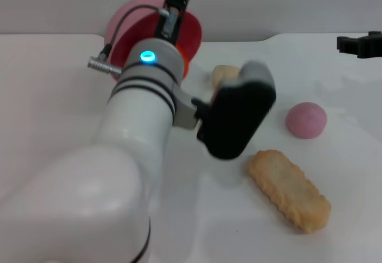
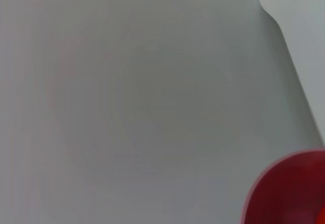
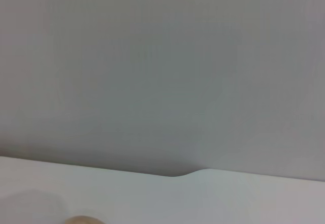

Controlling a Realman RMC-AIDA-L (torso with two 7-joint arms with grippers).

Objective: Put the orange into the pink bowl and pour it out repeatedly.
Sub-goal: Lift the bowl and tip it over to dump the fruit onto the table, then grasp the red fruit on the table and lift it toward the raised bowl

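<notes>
Head view shows my left gripper (image 1: pixel 177 3) clamped on the rim of the pink bowl (image 1: pixel 128 24), tipped up on edge at the table's (image 1: pixel 48 84) far side. I judge a pour underway. My arm hides most of the orange (image 1: pixel 184 65). My right gripper (image 1: pixel 360 43), parked far right, is unreadable.

Landmark: ball (image 1: pixel 306 120). Biscuit (image 1: pixel 289 189) near, in front, slightly left. Bun (image 1: pixel 224 75) left, slightly behind. Bowl (image 1: pixel 192 33) far left, behind, tilted, at left gripper (image 1: pixel 176 3). Right gripper (image 1: pixel 360 43) behind, right.
</notes>
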